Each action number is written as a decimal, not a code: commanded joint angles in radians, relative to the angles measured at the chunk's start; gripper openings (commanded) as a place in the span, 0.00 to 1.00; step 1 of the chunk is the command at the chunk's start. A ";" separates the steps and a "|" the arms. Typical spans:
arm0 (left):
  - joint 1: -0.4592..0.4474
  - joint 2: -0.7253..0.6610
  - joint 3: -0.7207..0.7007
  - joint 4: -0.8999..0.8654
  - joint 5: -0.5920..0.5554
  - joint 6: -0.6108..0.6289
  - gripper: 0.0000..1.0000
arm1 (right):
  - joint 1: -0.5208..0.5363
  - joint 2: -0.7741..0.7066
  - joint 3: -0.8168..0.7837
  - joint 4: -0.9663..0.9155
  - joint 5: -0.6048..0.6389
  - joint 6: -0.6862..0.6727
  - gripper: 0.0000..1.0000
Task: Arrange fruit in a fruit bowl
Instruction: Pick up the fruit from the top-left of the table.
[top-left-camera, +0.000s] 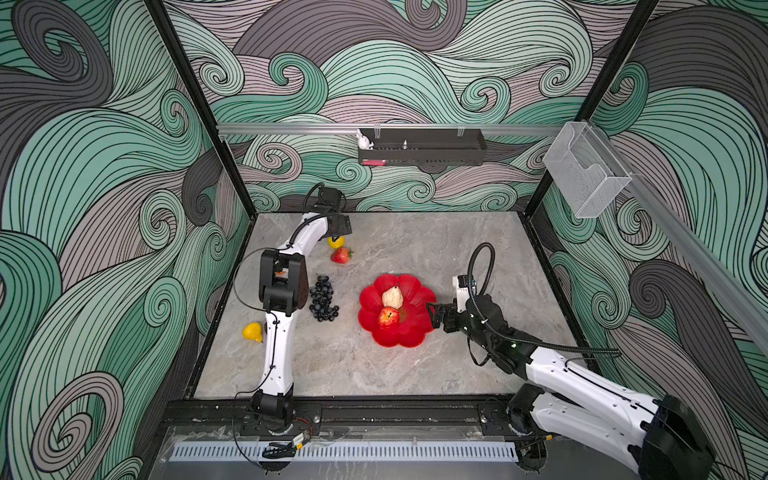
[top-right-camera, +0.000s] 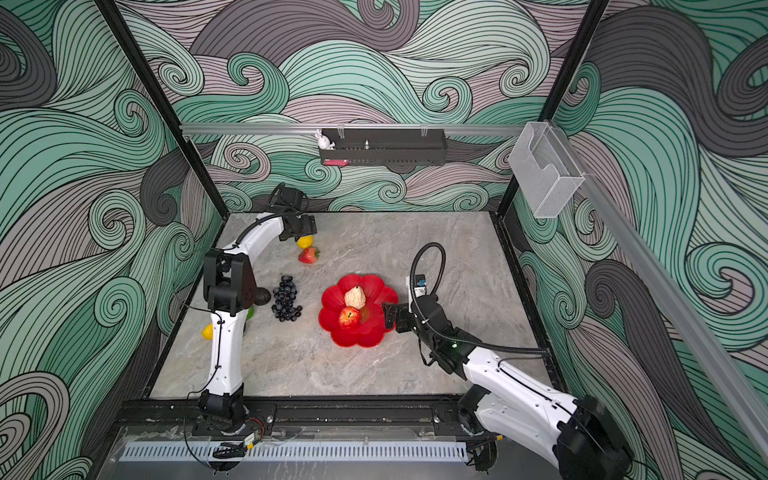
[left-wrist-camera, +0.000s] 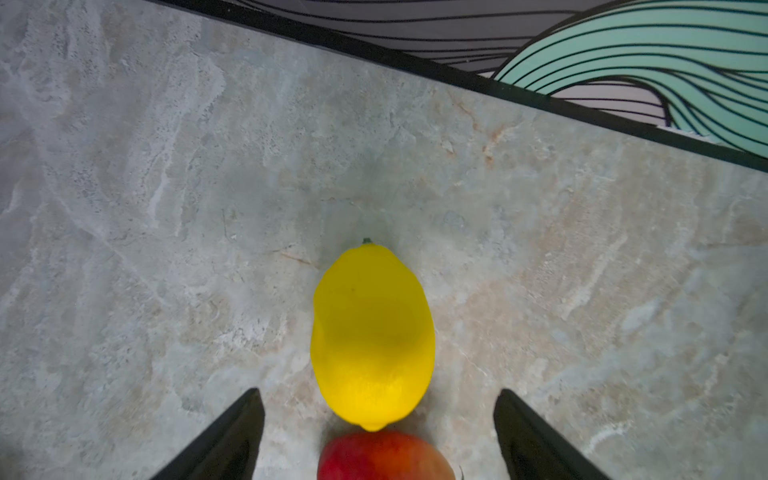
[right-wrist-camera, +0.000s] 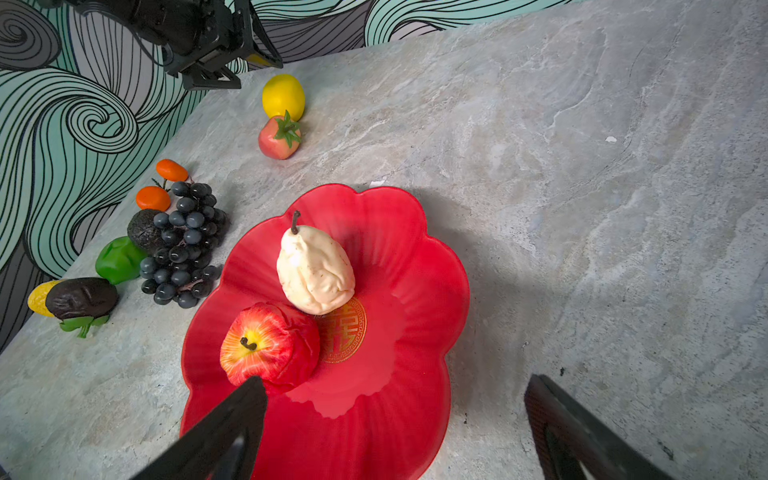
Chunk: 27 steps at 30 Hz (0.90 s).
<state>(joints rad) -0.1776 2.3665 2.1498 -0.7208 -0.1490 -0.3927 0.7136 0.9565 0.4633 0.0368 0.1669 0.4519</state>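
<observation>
From where I stand the fruit bowl holds only two pieces, the red apple and the beige lumpy piece, touching each other near its yellowish centre. The rest of the fruit lies out on the table, on the left arm's side of the bowl. The grape bunch is nearest to it, and the yellow lemon and strawberry are farther from the bowl, toward the back wall.

That lemon looks like the next one to go. I'd guess it is a light, hollow toy with a smooth, slightly slippery skin, and its oval shape would squirt out of a pinch at the ends. The best hold looks to be across its fat middle. Its tip seems to touch the strawberry, so a clumsy close could nudge that away.

The left gripper hangs above the lemon with its jaws spread wider than the fruit, holding nothing and not touching it. The right gripper sits at the bowl's rim on the right arm's side, jaws also wide apart and empty, with neither finger close to the apple; whether it touches the rim I cannot tell
</observation>
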 joint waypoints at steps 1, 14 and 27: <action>0.009 0.071 0.108 -0.121 -0.011 0.009 0.89 | -0.008 0.017 -0.006 0.024 -0.020 0.014 0.97; 0.018 0.215 0.283 -0.192 0.002 0.000 0.77 | -0.015 0.037 -0.006 0.031 -0.029 0.018 0.97; 0.027 0.217 0.282 -0.203 0.044 0.002 0.60 | -0.017 0.048 -0.009 0.044 -0.043 0.027 0.97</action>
<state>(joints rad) -0.1631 2.5641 2.4027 -0.8848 -0.1211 -0.3885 0.7010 1.0031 0.4629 0.0631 0.1299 0.4725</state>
